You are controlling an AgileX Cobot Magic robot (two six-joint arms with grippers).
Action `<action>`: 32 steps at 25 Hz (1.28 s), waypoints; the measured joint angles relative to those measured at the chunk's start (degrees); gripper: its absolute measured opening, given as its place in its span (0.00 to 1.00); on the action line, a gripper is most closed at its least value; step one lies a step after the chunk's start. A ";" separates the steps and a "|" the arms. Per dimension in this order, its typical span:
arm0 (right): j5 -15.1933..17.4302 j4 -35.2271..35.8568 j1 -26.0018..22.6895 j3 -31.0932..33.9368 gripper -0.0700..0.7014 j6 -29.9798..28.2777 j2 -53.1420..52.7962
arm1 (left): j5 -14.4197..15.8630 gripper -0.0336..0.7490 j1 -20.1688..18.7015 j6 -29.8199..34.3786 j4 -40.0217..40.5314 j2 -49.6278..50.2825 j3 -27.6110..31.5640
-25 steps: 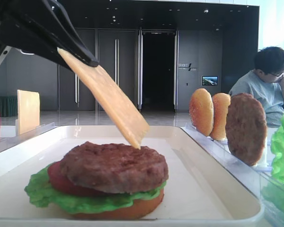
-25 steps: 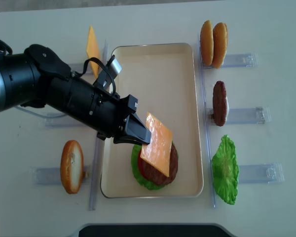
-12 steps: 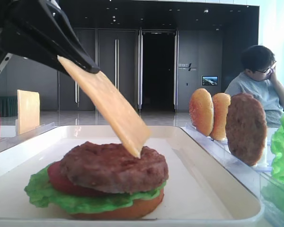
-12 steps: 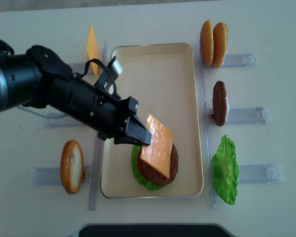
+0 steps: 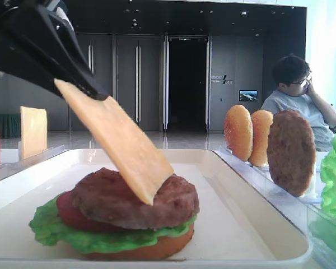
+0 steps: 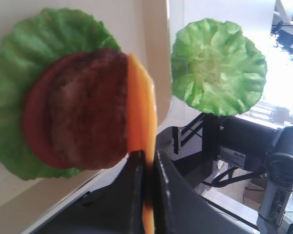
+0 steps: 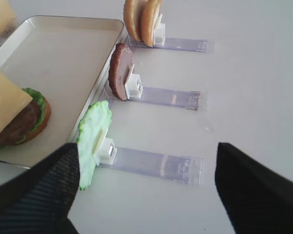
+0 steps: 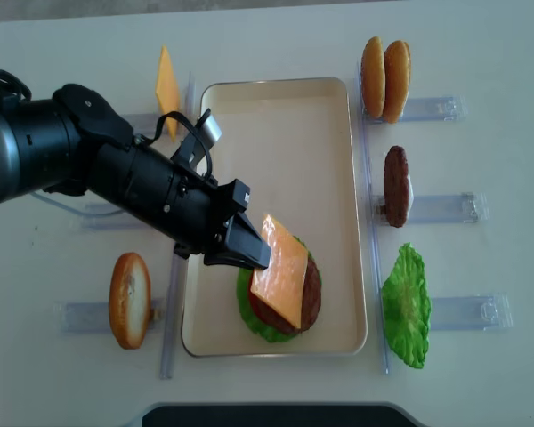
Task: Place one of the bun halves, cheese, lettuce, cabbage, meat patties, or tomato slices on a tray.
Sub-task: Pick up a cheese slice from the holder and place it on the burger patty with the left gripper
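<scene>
Low front view: the left gripper [image 5: 95, 92] pinches 1 corner of the cheese [image 5: 115, 143], which hangs tilted, its low corner at the meat patty [image 5: 135, 197] so it can drop flat.

Right wrist view: the right gripper [image 7: 146, 192] is idle, fingers spread wide around nothing, off to the side.

Left wrist view: the jaws are clamped tight on the slice's edge, aimed along the stack.

Overhead: the tray [image 8: 289, 116] carries bun, lettuce, tomato and patty; the cheese sits slanted above them, probably ready for release.
</scene>
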 joint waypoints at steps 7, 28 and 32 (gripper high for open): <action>0.00 0.00 0.00 0.00 0.79 0.00 0.00 | 0.00 0.07 0.00 -3.94 4.05 0.00 0.00; 0.00 0.00 0.00 0.00 0.79 0.00 0.00 | -0.16 0.31 0.00 -5.56 4.89 0.00 0.00; 0.00 0.00 0.00 0.00 0.79 0.00 0.00 | -0.16 0.40 0.00 -9.80 9.66 0.00 0.00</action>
